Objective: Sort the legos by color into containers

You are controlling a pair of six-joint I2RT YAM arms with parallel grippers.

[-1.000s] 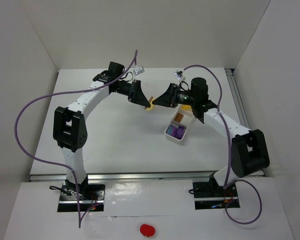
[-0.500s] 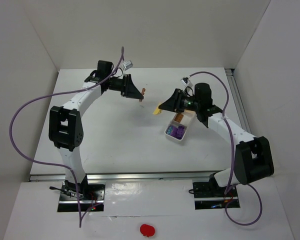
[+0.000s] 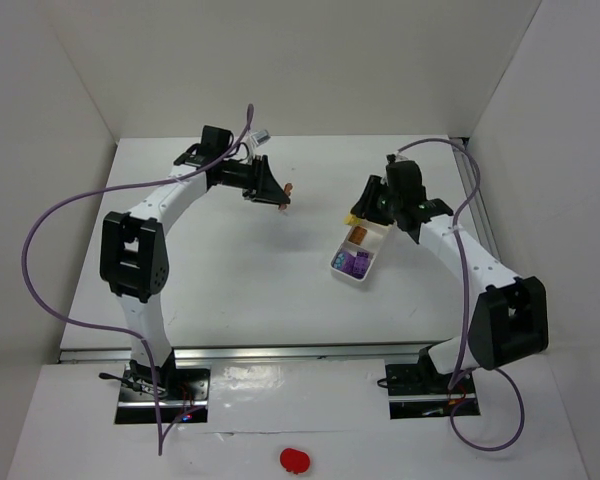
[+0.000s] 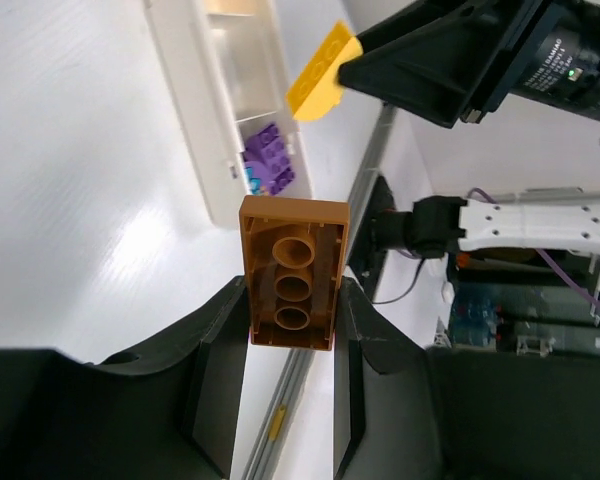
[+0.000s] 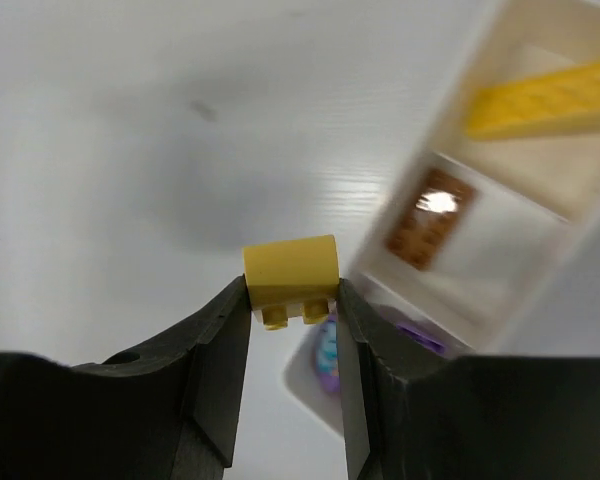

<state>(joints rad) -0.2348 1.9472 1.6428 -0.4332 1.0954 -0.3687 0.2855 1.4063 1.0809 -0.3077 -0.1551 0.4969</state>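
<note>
My left gripper (image 3: 284, 194) is shut on an orange brick (image 4: 292, 272) and holds it in the air left of the white tray (image 3: 337, 262). My right gripper (image 3: 356, 215) is shut on a short yellow brick (image 5: 291, 278), which also shows in the left wrist view (image 4: 320, 72), just above the tray's far left corner. The tray (image 5: 460, 105) has three compartments. A long flat yellow plate (image 5: 545, 95) lies in the far one, an orange brick (image 5: 430, 218) in the middle one, and purple bricks (image 3: 355, 264) in the near one.
The tray's long white wall (image 4: 192, 110) runs across the left wrist view, with purple bricks (image 4: 270, 160) inside. A grey rail (image 3: 473, 190) runs along the table's right edge. White walls stand at the back and on both sides.
The two grippers met at the table's middle, then drew apart. The left went back left with the orange brick. The right swung right to the tray with the yellow brick.
</note>
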